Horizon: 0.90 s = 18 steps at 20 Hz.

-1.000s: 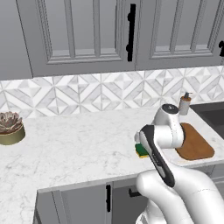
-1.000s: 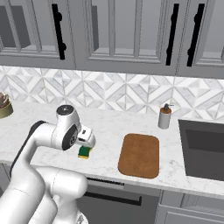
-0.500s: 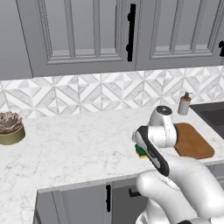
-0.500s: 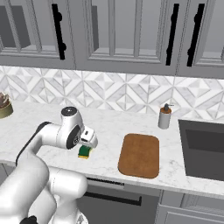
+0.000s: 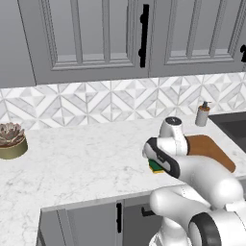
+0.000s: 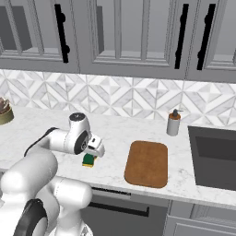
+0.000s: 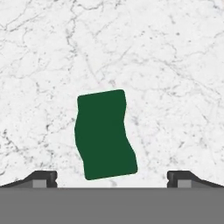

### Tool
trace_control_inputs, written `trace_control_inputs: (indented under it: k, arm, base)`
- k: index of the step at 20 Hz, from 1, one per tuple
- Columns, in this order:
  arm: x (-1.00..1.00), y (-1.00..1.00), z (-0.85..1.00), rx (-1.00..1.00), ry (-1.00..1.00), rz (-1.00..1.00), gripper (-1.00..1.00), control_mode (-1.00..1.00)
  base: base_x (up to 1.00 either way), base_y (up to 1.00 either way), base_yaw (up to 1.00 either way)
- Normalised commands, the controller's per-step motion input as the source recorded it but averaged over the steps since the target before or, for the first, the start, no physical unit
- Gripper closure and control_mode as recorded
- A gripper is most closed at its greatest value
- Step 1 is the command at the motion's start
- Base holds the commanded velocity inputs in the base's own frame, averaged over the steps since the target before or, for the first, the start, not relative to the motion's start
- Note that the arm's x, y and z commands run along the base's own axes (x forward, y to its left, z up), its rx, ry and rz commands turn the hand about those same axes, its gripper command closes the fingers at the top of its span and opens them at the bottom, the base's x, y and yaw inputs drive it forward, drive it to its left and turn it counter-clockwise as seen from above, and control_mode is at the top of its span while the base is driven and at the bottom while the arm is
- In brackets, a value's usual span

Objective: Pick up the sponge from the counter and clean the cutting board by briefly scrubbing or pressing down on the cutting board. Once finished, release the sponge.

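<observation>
The sponge [image 7: 105, 133] lies flat on the white counter [image 7: 166, 65], dark green top facing my hand. My gripper [image 7: 111, 178] hangs right above it, open wide, one fingertip on each side and both clear of the sponge. From the right base the gripper [image 6: 93, 152] sits just over the sponge [image 6: 88, 160], whose yellow layer shows. The reddish-brown cutting board [image 6: 147, 163] lies flat to the right, a hand's width from the sponge. In the left base view my arm hides part of the sponge [image 5: 154, 167] and part of the cutting board [image 5: 207, 146].
A soap dispenser [image 6: 174, 123] stands behind the board near the backsplash. The dark sink [image 6: 214, 156] opens at the far right. A potted succulent [image 5: 10, 139] sits at the far left of the counter [image 5: 86, 158]. The counter's front edge runs close below the sponge.
My hand has shifted slightly and settled closer over the sponge. The jaws have stayed wide open. Sponge and cutting board have not moved.
</observation>
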Motion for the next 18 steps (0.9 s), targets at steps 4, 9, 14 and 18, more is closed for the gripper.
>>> trace_control_inputs:
  k: [4,9,14,18]
  arm:
    - [0.0,0.0,-0.01,0.0,0.0,0.01,-1.0,-1.0]
    - [0.0,0.01,-0.21,-0.01,0.05,0.14,-1.0,-1.0]
    - [0.0,0.07,-0.02,0.0,0.0,0.03,-1.0,-1.0]
    - [0.0,0.07,-0.09,0.0,0.0,0.05,-1.0,-1.0]
  base:
    - [0.0,0.0,0.0]
    - [0.0,0.0,0.0]
    - [0.0,0.0,0.0]
    - [0.0,0.0,0.0]
